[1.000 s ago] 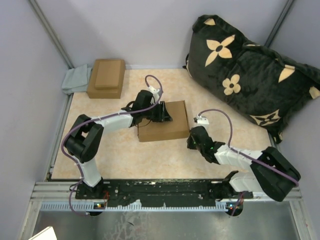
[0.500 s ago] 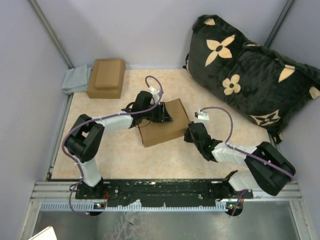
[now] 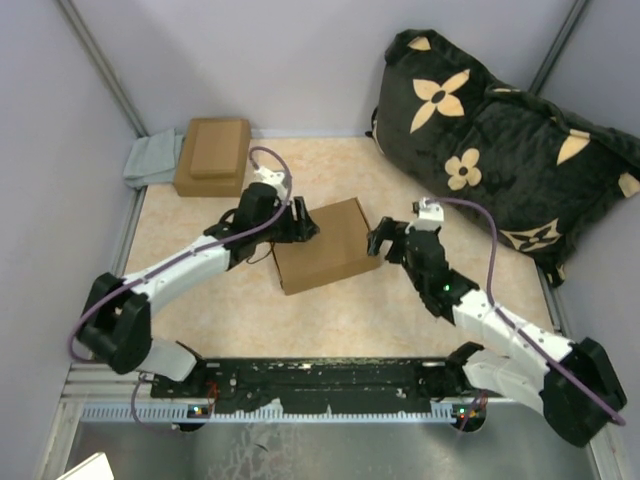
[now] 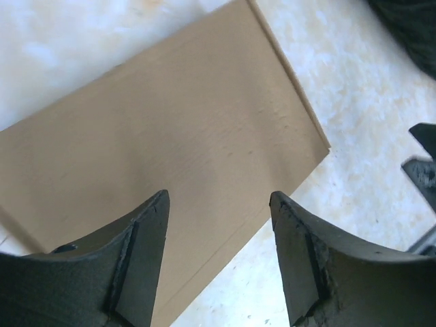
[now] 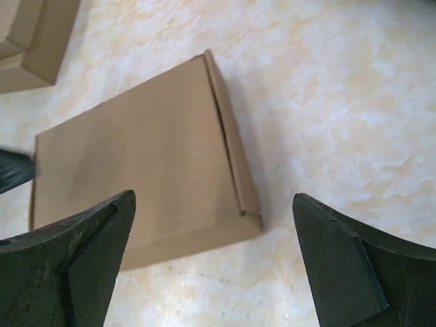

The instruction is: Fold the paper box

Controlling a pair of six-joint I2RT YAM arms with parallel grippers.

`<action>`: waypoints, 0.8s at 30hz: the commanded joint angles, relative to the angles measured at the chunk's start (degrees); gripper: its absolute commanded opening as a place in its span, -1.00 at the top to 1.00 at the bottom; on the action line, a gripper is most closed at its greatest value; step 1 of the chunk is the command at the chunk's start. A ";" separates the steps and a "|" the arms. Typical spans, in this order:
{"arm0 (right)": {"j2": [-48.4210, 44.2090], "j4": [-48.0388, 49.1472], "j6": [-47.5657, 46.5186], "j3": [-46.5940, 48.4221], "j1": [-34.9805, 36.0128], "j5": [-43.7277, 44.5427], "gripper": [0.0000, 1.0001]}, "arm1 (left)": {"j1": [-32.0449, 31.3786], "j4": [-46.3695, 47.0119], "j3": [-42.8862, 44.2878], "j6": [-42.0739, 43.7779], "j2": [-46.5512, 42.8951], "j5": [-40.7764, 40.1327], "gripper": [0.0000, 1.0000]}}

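Paper box (image 3: pixel 325 245) lies closed and flat on the tabletop (image 3: pixel 250 310), near the centre, between the 2 arms; its edges sit skewed against the tabletop edges. Top panel is plain tan-brown cardboard; in the right wrist view the paper box (image 5: pixel 136 163) shows a folded side wall along its right edge, with a seam running to the near corner.

Left claw (image 3: pixel 300 222) sits at the far left corner of the box; its jaws stand apart with nothing between them. In the left wrist view the left claw (image 4: pixel 218 204) points down at the top panel (image 4: pixel 170 136), both fingers over the cardboard; whether they touch it cannot be told.

Right claw (image 3: pixel 380 240) sits just beside the right edge of the box; its jaws stand wide apart and hold nothing. In the right wrist view the right claw (image 5: pixel 214 201) frames the near right corner of the box and bare tabletop, with the fingers clear of the cardboard.

Other items: 1 smaller cardboard box (image 3: pixel 212 155) with a stepped lid at the far left corner, well apart from the paper box; 1 grey cloth (image 3: pixel 150 160) touching its left side; 1 black cushion (image 3: pixel 500 140) with tan flower shapes at the far right.
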 commanded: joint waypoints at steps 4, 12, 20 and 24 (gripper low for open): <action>14.28 -2.56 -2.98 11.10 -6.85 -5.74 -0.98 | 2.19 -1.74 -14.00 -4.30 -12.49 -13.01 -0.41; 23.86 -0.41 -3.35 14.26 -9.00 -11.65 -0.98 | 3.40 -2.53 -21.37 -6.17 -16.12 -15.93 -0.41; 29.15 1.73 -3.29 15.14 -9.07 -19.96 -0.79 | 3.83 -1.19 -22.95 -6.76 -15.72 -14.84 -0.41; 30.04 3.89 -2.89 14.40 -9.09 -25.78 -0.55 | 3.77 -0.67 -22.87 -6.75 -14.60 -13.49 -0.40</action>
